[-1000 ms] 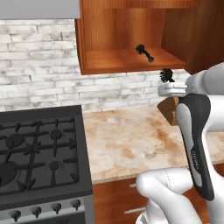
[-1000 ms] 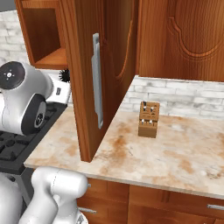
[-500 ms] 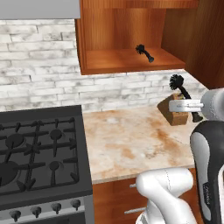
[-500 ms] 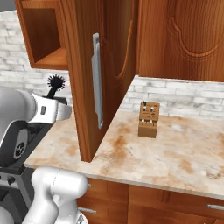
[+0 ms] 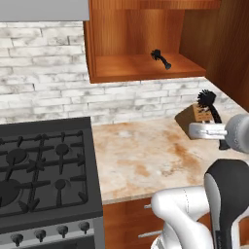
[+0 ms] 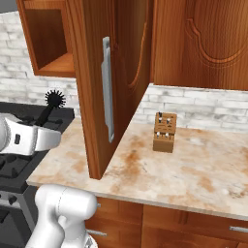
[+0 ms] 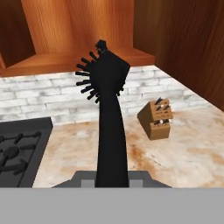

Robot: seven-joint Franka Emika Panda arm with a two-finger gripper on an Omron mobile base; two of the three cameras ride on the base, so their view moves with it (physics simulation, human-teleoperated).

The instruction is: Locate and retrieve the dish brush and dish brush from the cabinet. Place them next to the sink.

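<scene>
Meanwhile, kitchen, mid-carry:
Stove: black gas unit, far left of left base view; not part of job.
Cabinet: reddish-brown wall box above counter, door swung open; door edge w/ silver handle stands upright in right base view.
Brush no. 2: lies on cabinet shelf, toward back, untouched; yet to be fetched.
Brush no. 1: held upright, bristly head up, thin handle running down into gripper; also seen over counter in right base view.
Gripper: clamped on brush handle near its lower end; hand sits out over counter, clear of cabinet, just in front of knife block in left base view.
Knife block: wooden, on counter by brick wall, right of stove.
Sink: can't place it from these pics; judged off to one side.
Step in hand (judgement): carry brush no. 1 toward sink, set down beside basin.
How to do well (judgement): keep grip firm, since hold is low on a long thin handle & head may swing; move steady, stay clear of open door edge & knife block; lower till brush rests on counter before letting go; then return for no. 2.
</scene>
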